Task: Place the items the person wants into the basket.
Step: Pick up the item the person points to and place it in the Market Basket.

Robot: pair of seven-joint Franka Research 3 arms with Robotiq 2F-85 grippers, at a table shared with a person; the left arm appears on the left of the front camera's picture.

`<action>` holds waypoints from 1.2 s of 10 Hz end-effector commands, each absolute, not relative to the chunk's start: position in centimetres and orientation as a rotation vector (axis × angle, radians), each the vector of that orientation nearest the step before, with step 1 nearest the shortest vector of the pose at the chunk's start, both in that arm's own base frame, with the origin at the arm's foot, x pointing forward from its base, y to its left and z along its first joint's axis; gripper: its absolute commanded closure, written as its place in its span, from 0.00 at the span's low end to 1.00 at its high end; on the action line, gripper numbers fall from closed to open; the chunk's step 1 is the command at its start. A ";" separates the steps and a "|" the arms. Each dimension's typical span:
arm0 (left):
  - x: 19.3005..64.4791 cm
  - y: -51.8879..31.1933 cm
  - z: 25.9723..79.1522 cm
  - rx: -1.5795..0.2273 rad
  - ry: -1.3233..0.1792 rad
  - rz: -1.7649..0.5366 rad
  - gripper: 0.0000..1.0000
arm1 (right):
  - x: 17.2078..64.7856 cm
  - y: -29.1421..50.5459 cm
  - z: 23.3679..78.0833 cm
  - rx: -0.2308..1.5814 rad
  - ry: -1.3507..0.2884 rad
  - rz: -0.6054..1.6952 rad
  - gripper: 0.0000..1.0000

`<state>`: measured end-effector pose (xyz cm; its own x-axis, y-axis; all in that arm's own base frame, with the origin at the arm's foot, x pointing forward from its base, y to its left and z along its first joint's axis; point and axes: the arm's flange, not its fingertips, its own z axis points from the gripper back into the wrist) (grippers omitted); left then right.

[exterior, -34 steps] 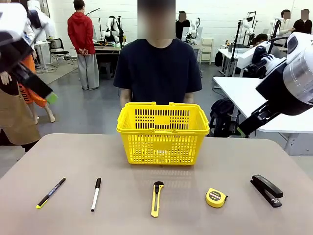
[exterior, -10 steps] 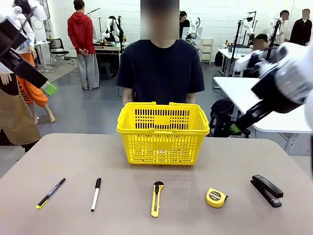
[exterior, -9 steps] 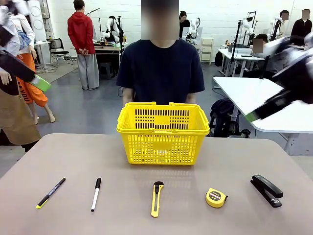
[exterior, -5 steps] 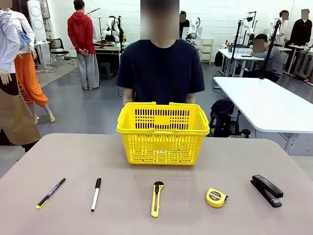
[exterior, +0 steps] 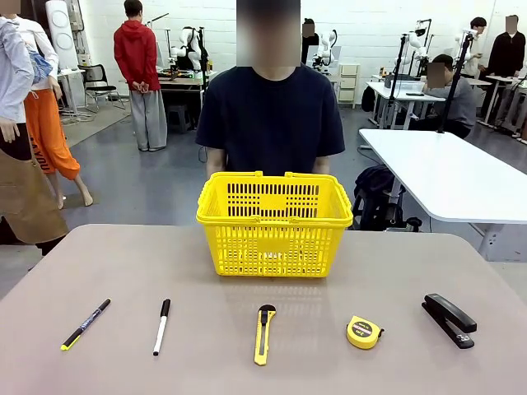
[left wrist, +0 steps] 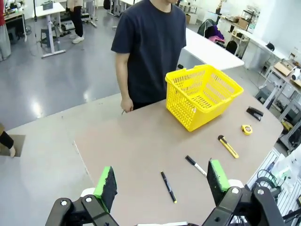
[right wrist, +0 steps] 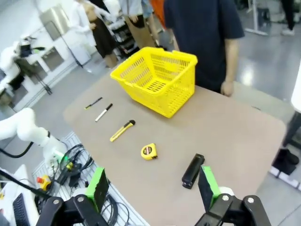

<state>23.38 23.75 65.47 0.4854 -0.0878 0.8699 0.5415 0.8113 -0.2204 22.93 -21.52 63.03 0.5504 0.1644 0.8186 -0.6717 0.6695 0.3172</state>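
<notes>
both spread wide — left gripper (left wrist: pixel 162 168) and right gripper (right wrist: pixel 153 173) hang high and well back from the basket (left wrist: pixel 181 101).

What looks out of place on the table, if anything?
Nothing stands out: basket upright and empty; pen, marker, utility knife, tape measure and stapler lie in a row, spaced apart.

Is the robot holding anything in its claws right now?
No, nothing. The left gripper and right gripper are both open and empty, up above the table; the knife, marker and stapler lie on it.
</notes>
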 end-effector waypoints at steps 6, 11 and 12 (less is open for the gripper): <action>22.1 24.1 65.1 -0.504 -0.972 -0.409 0.00 | 21.0 -22.0 64.1 0.635 -0.843 0.510 0.00; 22.1 24.1 65.1 -0.504 -0.972 -0.409 0.00 | 21.0 -22.0 64.1 0.635 -0.843 0.510 0.00; 22.1 24.1 65.1 -0.504 -0.972 -0.409 0.00 | 21.0 -22.0 64.1 0.635 -0.843 0.510 0.00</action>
